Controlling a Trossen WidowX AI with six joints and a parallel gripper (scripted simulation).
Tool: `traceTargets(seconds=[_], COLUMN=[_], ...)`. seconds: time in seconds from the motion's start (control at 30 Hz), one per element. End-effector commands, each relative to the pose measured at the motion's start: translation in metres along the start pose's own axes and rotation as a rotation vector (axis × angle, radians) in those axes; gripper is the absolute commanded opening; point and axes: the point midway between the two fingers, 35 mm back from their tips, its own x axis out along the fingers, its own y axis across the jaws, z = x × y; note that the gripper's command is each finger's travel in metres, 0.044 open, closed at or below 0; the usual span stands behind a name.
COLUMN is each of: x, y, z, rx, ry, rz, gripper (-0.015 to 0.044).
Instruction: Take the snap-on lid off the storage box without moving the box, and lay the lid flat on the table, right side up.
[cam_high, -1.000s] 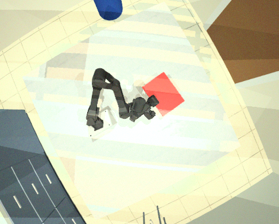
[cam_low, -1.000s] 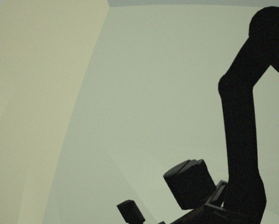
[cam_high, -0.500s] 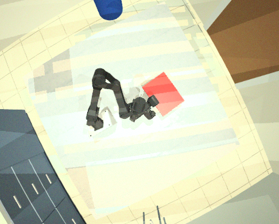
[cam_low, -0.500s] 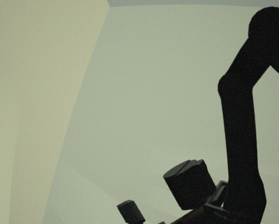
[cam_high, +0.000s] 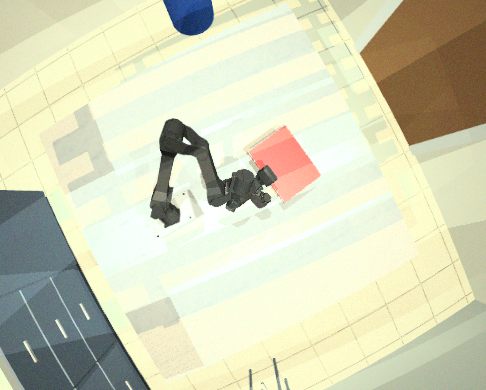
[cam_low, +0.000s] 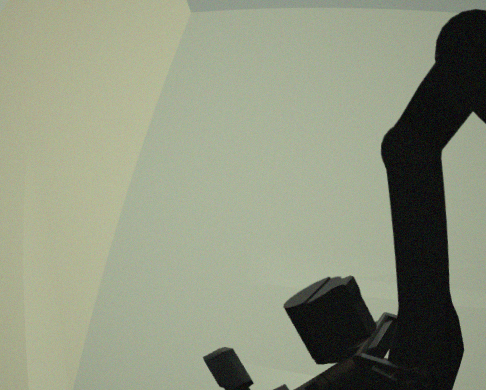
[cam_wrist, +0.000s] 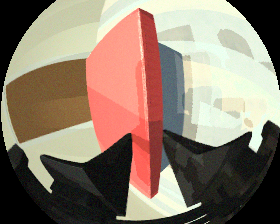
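Note:
The red lid (cam_high: 292, 160) (cam_wrist: 117, 90) sits on the storage box; its flat top faces up in the top view. In the wrist view the blue-grey box (cam_wrist: 172, 85) shows right behind the lid's rim, and no clear gap shows between them. From above the lid hides the box. My gripper (cam_high: 270, 178) (cam_wrist: 146, 136) is shut on the lid's near edge, with one dark finger on the top face and the other on the opposite side, toward the box. The exterior view shows dark arm parts but neither lid nor box.
The lid and box stand on a pale, striped table top (cam_high: 300, 250). The arm's base (cam_high: 167, 215) is to the left. A dark cabinet (cam_high: 40, 280), a blue rounded object (cam_high: 192, 17) and a brown surface (cam_high: 440, 75) lie beyond the tiled area.

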Motion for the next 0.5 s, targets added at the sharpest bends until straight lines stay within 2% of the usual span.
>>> traceTargets(seconds=[0.0, 0.47], x=[-0.0019, -0.0044], y=[0.0026, 0.0042], z=[0.0001, -0.0001], rx=[-0.003, -0.003], ry=[0.001, 0.001], rz=[0.004, 0.004], gripper=[0.0000, 0.0000])
